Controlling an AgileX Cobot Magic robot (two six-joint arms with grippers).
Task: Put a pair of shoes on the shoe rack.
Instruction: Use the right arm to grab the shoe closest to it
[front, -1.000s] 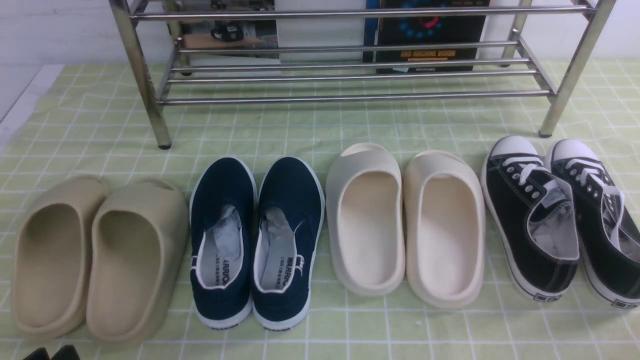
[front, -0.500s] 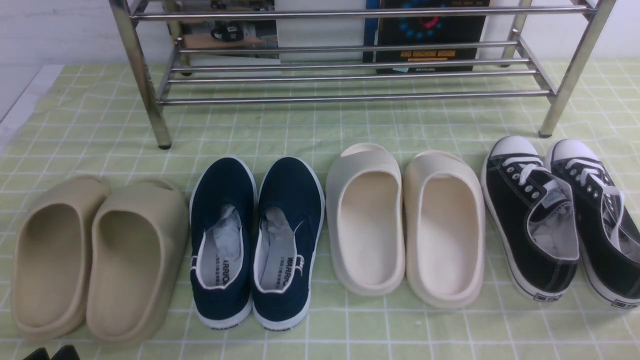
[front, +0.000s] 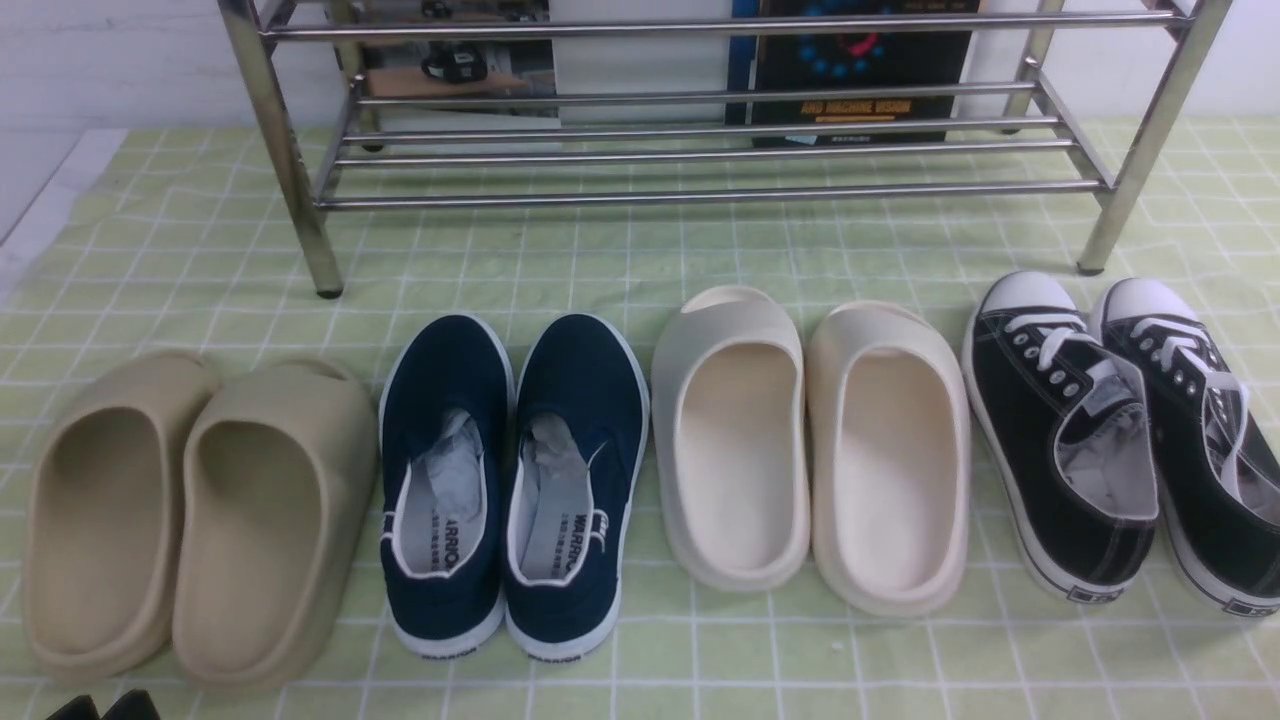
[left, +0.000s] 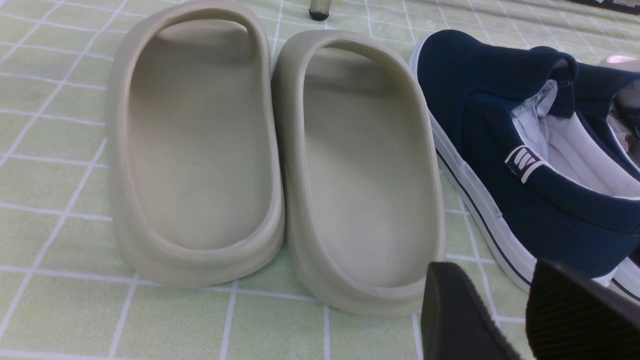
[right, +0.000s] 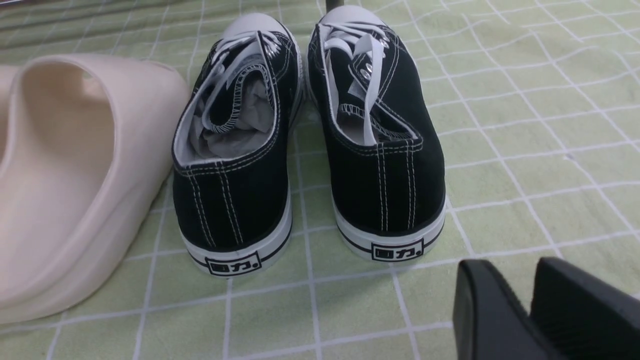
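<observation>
You have the black sneakers (front: 1020, 400) standing side by side at the right edge of the front view, a little below its middle, toes pointing up the frame toward the shoe rack (front: 700, 190); the outer one is partly cut off by the frame's border. Both rest on the green checked cloth (front: 700, 260) that covers the tabletop, just below the rack's right front leg and not on its rails. The rack spans the top of the frame, its shiny tubes running across between upright legs. To the left of the sneakers the row goes on with cream slides (front: 735, 440), then navy slip-ons (front: 580, 380), then tan slides (front: 270, 520) at the lower left, each pair close to the next. Your right tool (right: 529, 280) hangs behind the sneakers' heels, apart from them; a narrow gap shows between its black fingers and nothing sits in it. Your left tool (left: 502, 272) shows only as two dark tips at the bottom left corner of the front view, near the heels of the tan slides and the navy slip-ons, its fingers parted and gripping nothing.
</observation>
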